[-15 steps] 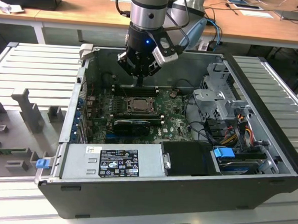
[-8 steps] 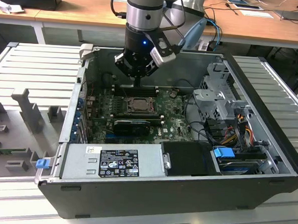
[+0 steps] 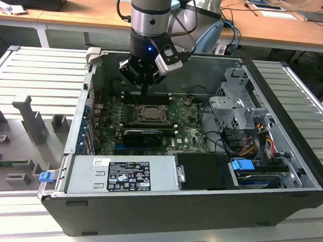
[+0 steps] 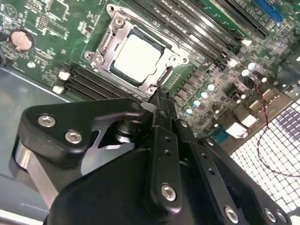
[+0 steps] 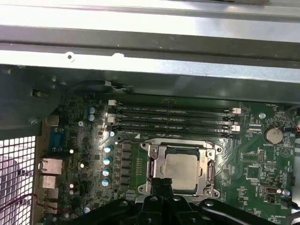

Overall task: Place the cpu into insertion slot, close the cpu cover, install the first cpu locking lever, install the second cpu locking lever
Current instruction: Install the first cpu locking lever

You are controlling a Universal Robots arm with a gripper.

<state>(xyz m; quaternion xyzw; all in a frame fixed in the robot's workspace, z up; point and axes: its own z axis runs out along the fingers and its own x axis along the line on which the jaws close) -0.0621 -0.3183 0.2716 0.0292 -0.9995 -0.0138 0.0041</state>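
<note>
Open computer case (image 3: 200, 210), lying on its side, with the arm reaching in from above. The green circuit board (image 3: 188, 136) covers the case floor. The power supply (image 3: 123, 176) runs along the near wall in the exterior view, and the drive cage (image 3: 235, 100) stands at the exterior view's right.

The gripper (image 3: 146, 92) hangs over the board with its 2 fingers pressed together, grasping nothing. In both wrist views its tip (image 4: 161, 97) (image 5: 162, 183) overlaps the rim of the insertion slot (image 5: 180, 151). Whether the tip touches the rim cannot be told.

The cpu cover (image 4: 110, 44) lies flat on the slot. The cpu (image 4: 138, 57) sits inside the slot, its grey metal top showing through the cover's window, just beyond the fingertips.

Edges and room: 4 long black memory slots (image 5: 173, 119) lie between the slot and the case wall (image 5: 150, 51), close beside the slot. In the exterior view the black graphics card (image 3: 144, 136) stands near the slot's other side, toward the power supply. The space straight above the slot is open apart from the gripper.
</note>
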